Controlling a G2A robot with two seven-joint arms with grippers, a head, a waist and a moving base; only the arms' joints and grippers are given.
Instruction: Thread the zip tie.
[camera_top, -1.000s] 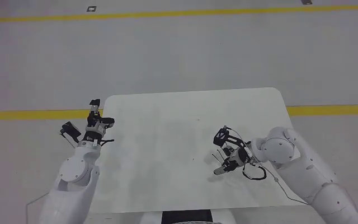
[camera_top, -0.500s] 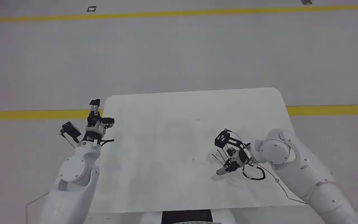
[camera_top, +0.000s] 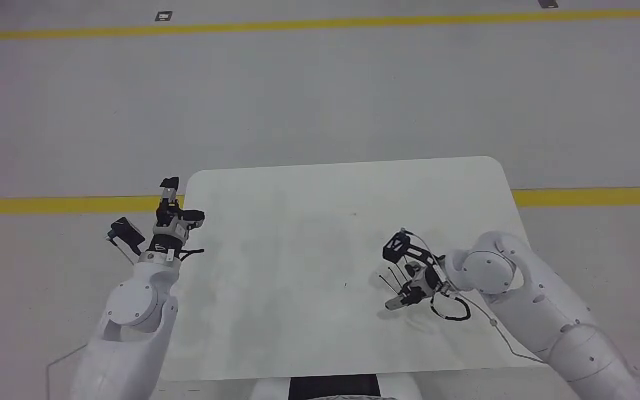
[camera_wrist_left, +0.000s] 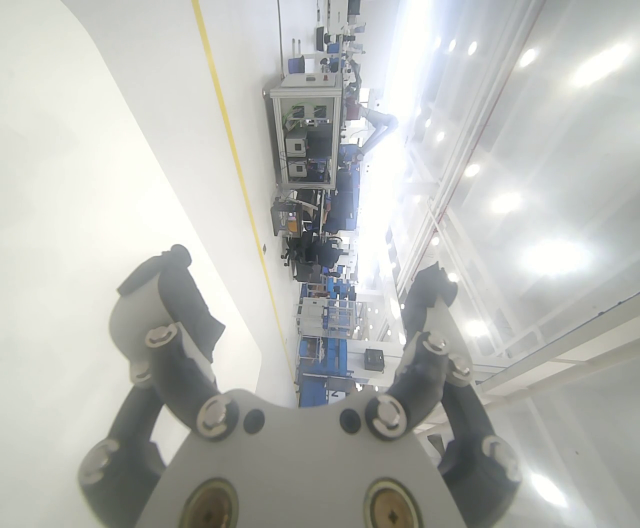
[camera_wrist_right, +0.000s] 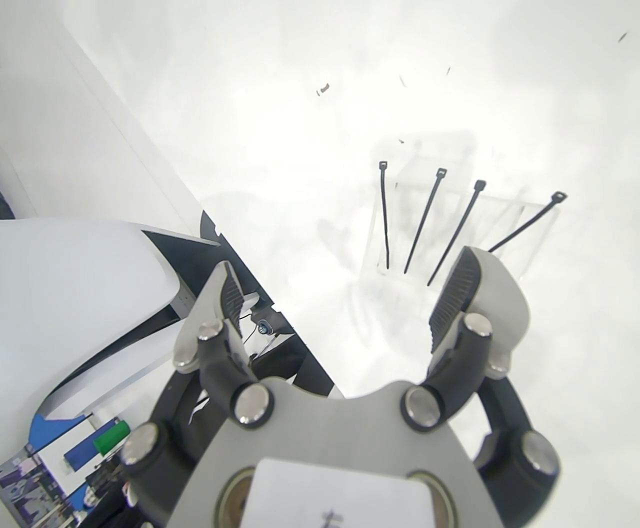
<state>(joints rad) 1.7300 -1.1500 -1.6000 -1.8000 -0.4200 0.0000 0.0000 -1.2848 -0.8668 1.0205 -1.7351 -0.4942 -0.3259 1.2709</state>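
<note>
4 black zip ties (camera_wrist_right: 423, 222) stand in a row in a clear holder (camera_wrist_right: 505, 207) on the white table (camera_top: 300, 230). Their square heads are up and their thin tails run down into the holder. The 1st stands almost straight, while the other 3 lean, the outermost most of all. None of the 4 is looped or threaded; each is a single open strand, and all are set apart from one another.

The right gripper (camera_wrist_right: 345, 265) is just beside the holder, low over the table's right half (camera_top: 400, 272), with its 2 fingers spread wide and nothing between them. One ribbed pad (camera_wrist_right: 450, 290) sits in front of the outermost tie's lower end in the right wrist view, but whether it touches the tie cannot be told. The other finger is well off to the side of the row.

The left gripper (camera_top: 147, 210) is at the table's left edge, well apart from the ties and the holder. In its own wrist view (camera_wrist_left: 300, 300) the 2 dark fingers are spread apart and hold nothing.

A few small dark specks (camera_wrist_right: 322, 90) lie scattered on the table surface beyond the holder.
</note>
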